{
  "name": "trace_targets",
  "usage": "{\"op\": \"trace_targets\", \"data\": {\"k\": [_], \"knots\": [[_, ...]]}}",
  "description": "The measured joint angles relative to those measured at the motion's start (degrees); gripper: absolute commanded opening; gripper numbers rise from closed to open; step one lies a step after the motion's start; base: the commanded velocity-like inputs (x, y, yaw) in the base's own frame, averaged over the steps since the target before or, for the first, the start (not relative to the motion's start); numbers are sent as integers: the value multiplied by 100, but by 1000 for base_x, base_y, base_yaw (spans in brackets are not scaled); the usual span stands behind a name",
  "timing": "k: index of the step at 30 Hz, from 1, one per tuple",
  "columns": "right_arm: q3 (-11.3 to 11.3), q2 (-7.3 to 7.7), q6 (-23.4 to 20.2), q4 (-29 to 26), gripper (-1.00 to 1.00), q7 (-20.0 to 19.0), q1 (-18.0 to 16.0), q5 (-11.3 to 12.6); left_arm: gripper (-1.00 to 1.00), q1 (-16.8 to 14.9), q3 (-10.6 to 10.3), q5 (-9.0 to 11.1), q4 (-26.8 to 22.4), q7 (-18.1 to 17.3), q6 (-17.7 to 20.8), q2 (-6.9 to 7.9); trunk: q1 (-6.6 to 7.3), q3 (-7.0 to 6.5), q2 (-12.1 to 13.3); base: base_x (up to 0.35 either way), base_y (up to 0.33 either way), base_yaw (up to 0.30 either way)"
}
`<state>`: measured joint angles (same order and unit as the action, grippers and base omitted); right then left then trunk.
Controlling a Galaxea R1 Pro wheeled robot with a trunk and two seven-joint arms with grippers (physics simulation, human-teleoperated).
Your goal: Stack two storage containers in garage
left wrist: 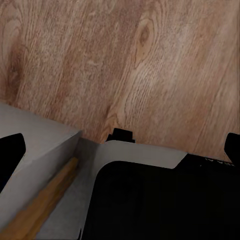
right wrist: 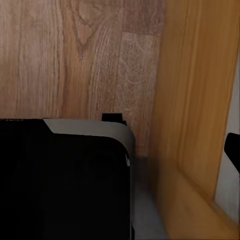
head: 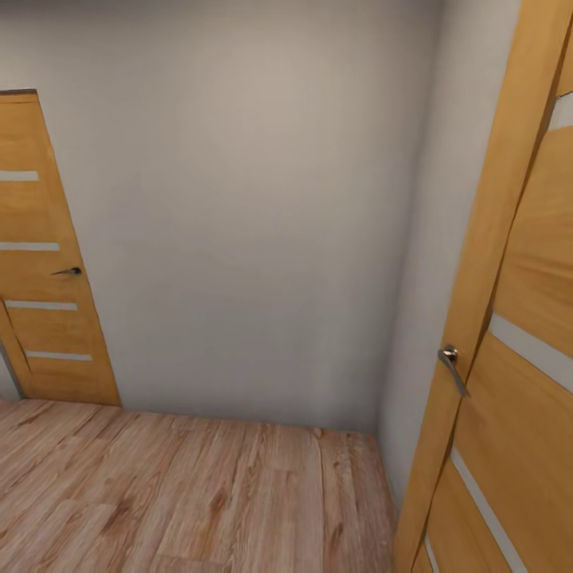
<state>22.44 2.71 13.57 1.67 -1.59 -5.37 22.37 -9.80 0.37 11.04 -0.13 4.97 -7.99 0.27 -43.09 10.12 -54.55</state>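
Observation:
The storage containers are out of view. My left gripper hangs over the light wood plank floor with its dark fingertips far apart and nothing between them, so it is open. In the right wrist view one fingertip of my right gripper shows at the picture's edge. It is spread wide and empty, above the same plank floor.
I face a plain grey wall in a narrow corner. A closed wooden door stands at the left. Another wooden door with a metal handle is close on the right. My black base is beside the wall.

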Motion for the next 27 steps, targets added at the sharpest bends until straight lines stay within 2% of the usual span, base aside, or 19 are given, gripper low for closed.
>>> {"op": "trace_targets", "data": {"k": [27], "knots": [[-6,-6,0,0,100,0,0,9,100,0,-1,0,0,0,0,0,0,0,0,322,0,0]]}}
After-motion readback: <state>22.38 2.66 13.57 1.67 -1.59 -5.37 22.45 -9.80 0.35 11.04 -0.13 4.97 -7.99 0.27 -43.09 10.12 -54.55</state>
